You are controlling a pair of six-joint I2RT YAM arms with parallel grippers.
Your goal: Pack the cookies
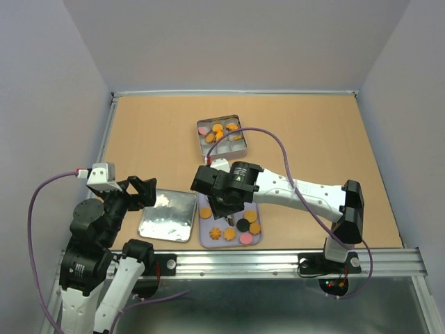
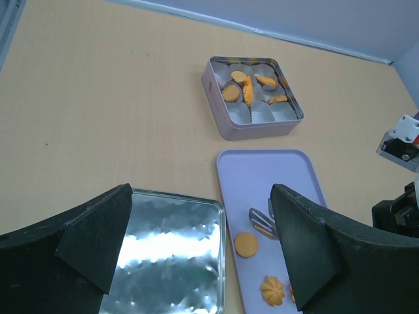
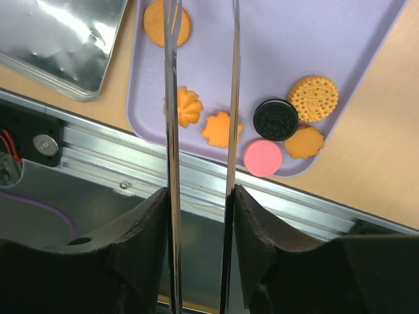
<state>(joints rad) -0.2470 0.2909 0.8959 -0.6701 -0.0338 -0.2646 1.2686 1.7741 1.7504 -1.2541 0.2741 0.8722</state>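
My right gripper (image 3: 198, 196) pinches the tongs (image 3: 171, 85) over the tray (image 3: 366, 59), cookies (image 3: 313, 98) at 3 o'clock. My left gripper (image 2: 200, 196) is spread wide above the lid (image 2: 170, 255).

Orange, pink and black cookies (image 3: 314, 98); lilac tray (image 3: 294, 39).

- My wooden table (image 1: 153, 132) carries three things.
- Square tin (image 2: 249, 129), farther from me.
- Purple tray (image 2: 262, 176) just beside silver lid (image 1: 167, 217), nearer me.

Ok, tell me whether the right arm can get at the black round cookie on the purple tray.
Probably yes: its end effector holds metal tongs over the purple tray, and the black round cookie lies uncovered, though neighbouring cookies crowd it.
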